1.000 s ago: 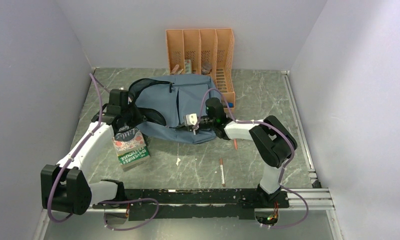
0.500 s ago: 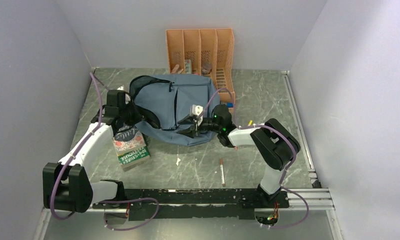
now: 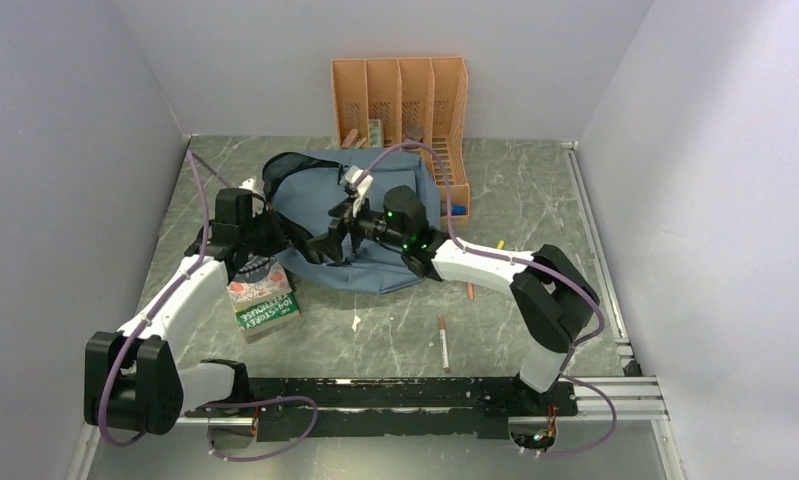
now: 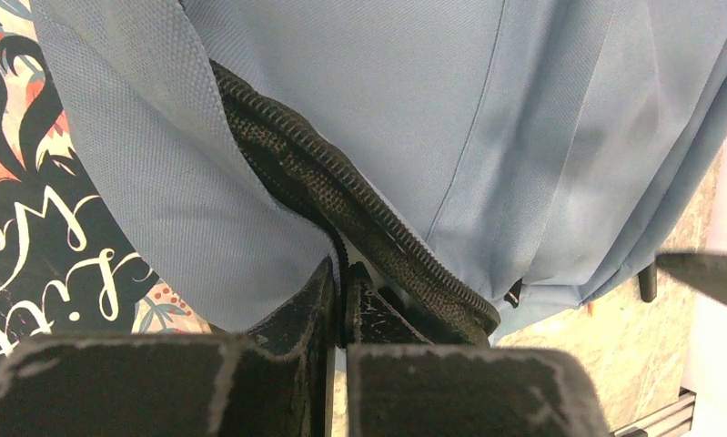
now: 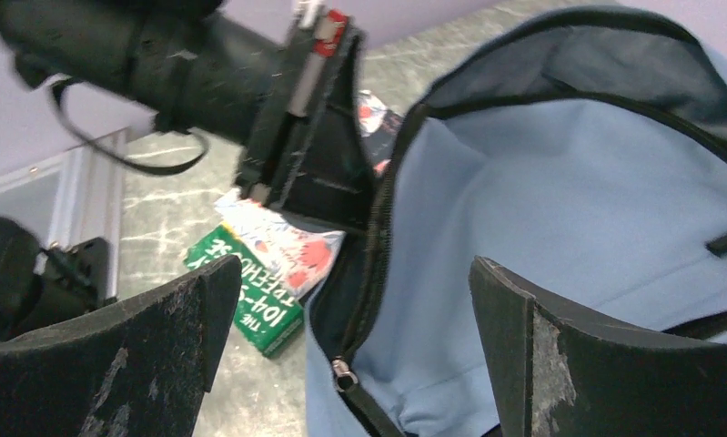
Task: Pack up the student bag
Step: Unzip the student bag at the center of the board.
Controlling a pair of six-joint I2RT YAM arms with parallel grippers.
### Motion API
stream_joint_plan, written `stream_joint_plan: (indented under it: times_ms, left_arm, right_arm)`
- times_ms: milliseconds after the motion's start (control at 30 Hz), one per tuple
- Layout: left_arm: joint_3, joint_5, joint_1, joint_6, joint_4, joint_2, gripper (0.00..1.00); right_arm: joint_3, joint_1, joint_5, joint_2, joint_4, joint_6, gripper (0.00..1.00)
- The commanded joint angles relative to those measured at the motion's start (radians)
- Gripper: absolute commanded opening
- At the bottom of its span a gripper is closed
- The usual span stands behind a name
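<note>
While you read the top view, the large soft dusty-blue fabric backpack [image 3: 390, 268] lay slumped just past the middle of the green marbled table [image 3: 535, 200], toward twelve o'clock. The orange slotted plastic file organizer [image 3: 400, 95] stood at its one o'clock and a green-and-white paperback book [image 3: 262, 302] lay at its eight o'clock. Both arms met over the bag's nine o'clock side.

When you turned to the left wrist view, the left gripper [image 4: 344, 284] had its fingers pressed together on the backpack's black zip edge, pinching the fabric lip. The book's cover showed at nine o'clock.

As the right wrist view showed, the right gripper [image 5: 355, 273] stood with its fingers wide apart and nothing between them, over the open mouth. The metal zip pull [image 5: 342, 371] hung at six o'clock.

Judging by the folds, you should have expected the backpack to be limp and light. It would sag, bunch and drag rather than hold shape, and its smooth panels would slip from a pinch. Your best holds were likely the stitched zip trim, the straps or the top handle, where the cloth is doubled. Taking the opposite lip with the free gripper would probably have spread the mouth for the book.
</note>
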Motion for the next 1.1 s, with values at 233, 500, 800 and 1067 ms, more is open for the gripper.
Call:
stream_joint_plan:
  times_ms: [233, 500, 800, 1067]
  left_arm:
    - [-0.017, 0.037, -0.009, 0.003, 0.055, -0.016, 0.05]
    - [-0.019, 0.040, -0.009, 0.002, 0.058, -0.013, 0.05]
    - [-0.027, 0.044, -0.010, -0.001, 0.053, -0.022, 0.05]
    - [-0.031, 0.038, -0.010, -0.002, 0.046, -0.025, 0.05]
  right_arm:
    - [0.111, 0.061, 0.225, 0.114, -0.234, -0.089, 0.99]
    - [0.175, 0.099, 0.301, 0.171, -0.216, -0.113, 0.76]
    - [0.299, 0.117, 0.421, 0.258, -0.248, -0.182, 0.57]
    - [0.296, 0.128, 0.470, 0.259, -0.240, -0.220, 0.27]
